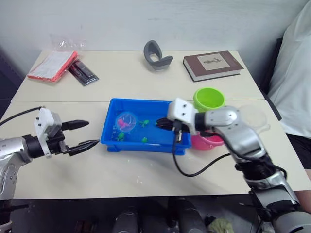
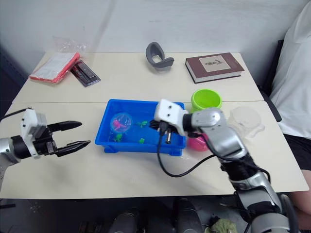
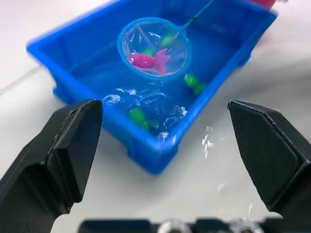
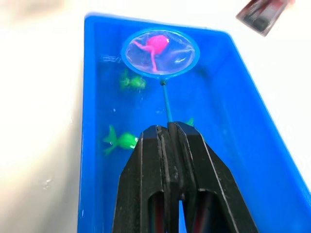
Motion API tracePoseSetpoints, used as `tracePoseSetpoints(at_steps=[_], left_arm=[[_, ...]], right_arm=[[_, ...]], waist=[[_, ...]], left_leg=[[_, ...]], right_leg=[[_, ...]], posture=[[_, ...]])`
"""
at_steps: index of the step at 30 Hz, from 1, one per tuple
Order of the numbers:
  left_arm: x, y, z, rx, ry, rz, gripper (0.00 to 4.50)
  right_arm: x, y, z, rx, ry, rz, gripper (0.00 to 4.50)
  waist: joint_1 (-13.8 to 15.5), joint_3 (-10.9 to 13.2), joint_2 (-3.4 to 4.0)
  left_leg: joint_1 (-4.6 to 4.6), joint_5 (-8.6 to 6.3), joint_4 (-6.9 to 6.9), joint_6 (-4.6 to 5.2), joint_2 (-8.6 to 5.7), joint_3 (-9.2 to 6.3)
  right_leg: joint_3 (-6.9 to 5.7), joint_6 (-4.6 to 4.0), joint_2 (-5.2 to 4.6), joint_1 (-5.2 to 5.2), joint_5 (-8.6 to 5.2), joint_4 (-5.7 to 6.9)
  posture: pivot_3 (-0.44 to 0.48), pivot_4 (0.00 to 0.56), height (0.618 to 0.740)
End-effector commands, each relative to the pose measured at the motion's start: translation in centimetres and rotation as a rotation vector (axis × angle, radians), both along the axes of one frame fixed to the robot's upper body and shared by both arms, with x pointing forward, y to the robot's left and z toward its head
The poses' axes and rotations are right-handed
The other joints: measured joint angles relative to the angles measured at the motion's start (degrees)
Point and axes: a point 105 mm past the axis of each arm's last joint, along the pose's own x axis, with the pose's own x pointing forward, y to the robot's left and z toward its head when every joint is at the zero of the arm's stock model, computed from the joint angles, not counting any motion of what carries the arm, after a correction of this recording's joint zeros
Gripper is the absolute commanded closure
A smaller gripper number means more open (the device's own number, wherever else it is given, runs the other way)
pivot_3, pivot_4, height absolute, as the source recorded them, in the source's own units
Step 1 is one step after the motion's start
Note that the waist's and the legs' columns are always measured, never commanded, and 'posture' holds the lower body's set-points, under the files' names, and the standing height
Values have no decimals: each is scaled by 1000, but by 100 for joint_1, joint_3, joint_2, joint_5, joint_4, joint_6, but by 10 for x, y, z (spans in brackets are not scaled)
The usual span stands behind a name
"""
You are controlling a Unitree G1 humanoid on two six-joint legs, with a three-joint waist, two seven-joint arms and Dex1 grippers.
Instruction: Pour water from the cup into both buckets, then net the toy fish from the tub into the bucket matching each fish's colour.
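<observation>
The blue tub [image 1: 141,146] sits mid-table with water in it. Over its left part is the net [image 1: 125,120], its light blue hoop [image 4: 160,53] holding one pink toy fish [image 4: 154,45]. My right gripper [image 4: 169,128] is shut on the net's thin teal stick above the tub's right part. Several green fish [image 4: 121,141] lie in the water. My left gripper [image 1: 81,133] is open, a short way left of the tub, with nothing between its fingers. The lime green bucket [image 1: 209,98] and the pink bucket [image 1: 210,142] stand right of the tub, and the clear cup [image 1: 255,119] beyond them.
At the table's back lie a brown book [image 1: 212,65], a grey curved object [image 1: 156,56], a red packet [image 1: 52,65] and a black item [image 1: 83,73]. A person in white [image 1: 294,73] sits at the right edge. A black cable [image 1: 194,167] loops under my right arm.
</observation>
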Motion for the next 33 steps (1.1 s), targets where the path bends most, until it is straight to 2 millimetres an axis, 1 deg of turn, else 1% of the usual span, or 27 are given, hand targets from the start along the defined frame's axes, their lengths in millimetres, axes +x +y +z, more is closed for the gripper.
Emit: tracePoseSetpoints(at_steps=[1,3,5,7,9,11,13,16,21,22,23,25,29,30,33], left_arm=[[1,-10,16,-8,-63,-33,56],[3,-15,17,-11,-68,-53,56],[4,-22,20,-21,-74,-85,56],[7,-30,21,-39,-77,-113,56],[9,-35,20,-42,-74,-136,56],[12,-41,17,-44,-67,-161,56],[14,-48,14,-40,-59,-192,56],[17,-58,13,-46,-48,-242,56],[24,-73,11,-84,-23,-317,56],[26,-78,10,-85,-21,-343,56],[27,-85,12,-87,-29,-381,56],[30,-94,14,-86,-42,-428,56],[34,-105,14,-112,-47,-462,56],[34,-106,13,-112,-45,-467,56],[35,-110,9,-121,-34,-482,56]], right_arm=[[-8,-19,4,42,37,-43,4500],[-10,-29,2,61,50,-93,4500],[-16,-42,2,111,76,-140,4500],[-24,-56,-3,117,79,-171,4500],[-25,-68,-9,112,90,-220,4500],[-22,-77,-14,153,114,-292,4500],[-24,-81,-18,167,99,-314,4500],[-29,-84,-12,224,61,-355,4500],[-50,-95,13,319,-16,-375,4500],[-55,-101,21,348,-41,-395,4500],[-59,-111,27,367,-79,-438,4500],[-66,-128,33,368,-144,-502,4500],[-86,-159,24,297,-188,-615,4500],[-89,-163,23,287,-193,-631,4500],[-98,-189,16,271,-236,-774,4500]], waist=[[-7,0,0],[-9,0,0],[-10,0,0],[-1,0,0],[4,0,0],[-11,0,0],[-2,0,0],[3,0,0],[47,0,0],[61,0,0],[99,0,0],[172,0,0],[271,-1,0],[275,0,0],[275,-1,0]], left_leg=[[0,-1,0,2,-2,1],[1,-1,0,3,-4,3],[1,-1,0,2,-2,5],[1,-1,-2,0,-1,5],[3,-1,-1,1,-2,5],[8,0,-1,3,-5,9],[12,1,-1,2,-4,11],[11,3,-2,-2,-1,9],[9,4,-1,-1,-5,9],[10,4,-1,0,-5,8],[10,4,0,0,-5,9],[11,4,0,0,-5,8],[9,4,2,3,-9,8],[10,4,2,3,-9,9],[16,5,3,6,-10,12]], right_leg=[[0,0,0,2,0,0],[0,1,0,2,0,0],[-1,1,3,1,1,1],[-2,1,9,0,0,1],[-2,1,11,2,1,1],[2,3,10,6,2,0],[4,4,11,7,2,2],[4,3,18,7,2,2],[5,5,18,7,3,2],[4,5,19,7,3,2],[5,5,20,8,3,2],[4,5,22,9,3,1],[7,9,29,14,5,-6],[10,10,29,14,6,-7],[19,14,32,19,8,-6]], posture=[[0,150,740],[0,150,740],[0,150,740],[0,150,740],[0,150,740],[0,150,740],[0,150,740],[0,150,740],[0,150,740],[0,150,740],[0,150,740],[0,150,740],[0,150,740],[0,150,740],[0,150,740]])
